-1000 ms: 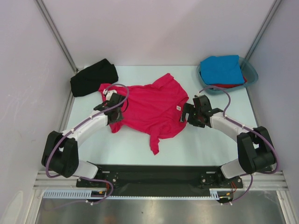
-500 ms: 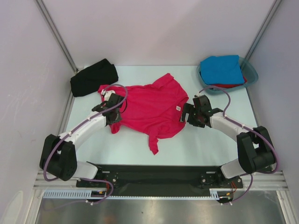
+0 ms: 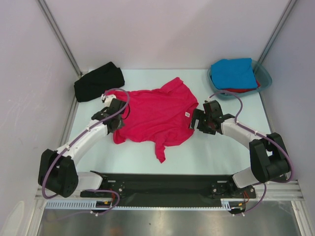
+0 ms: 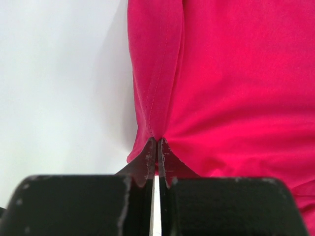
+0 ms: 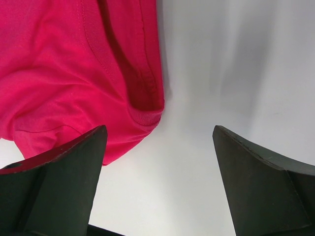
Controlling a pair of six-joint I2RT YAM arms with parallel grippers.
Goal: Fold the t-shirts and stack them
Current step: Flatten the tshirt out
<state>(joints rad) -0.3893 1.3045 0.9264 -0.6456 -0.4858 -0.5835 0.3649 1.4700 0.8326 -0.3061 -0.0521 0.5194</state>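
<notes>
The crimson-pink t-shirt (image 3: 155,114) lies spread in the middle of the table, its white neck label (image 3: 187,114) at the right. My left gripper (image 3: 118,115) is shut on the shirt's left edge; the left wrist view shows the cloth (image 4: 221,83) pinched at the closed fingertips (image 4: 156,142). My right gripper (image 3: 195,120) is open and empty beside the collar, which shows in the right wrist view (image 5: 142,105). The black t-shirt (image 3: 98,81) lies folded at the back left. The bright blue t-shirt (image 3: 235,73) lies on the red one (image 3: 242,91) in the tub.
A translucent teal plastic tub (image 3: 265,75) stands at the back right. White enclosure walls with metal posts surround the table. The black arm base rail (image 3: 162,184) runs along the near edge.
My left gripper has moved left and slightly toward the front, pulling the shirt's left edge with it. The right arm has stayed still.
</notes>
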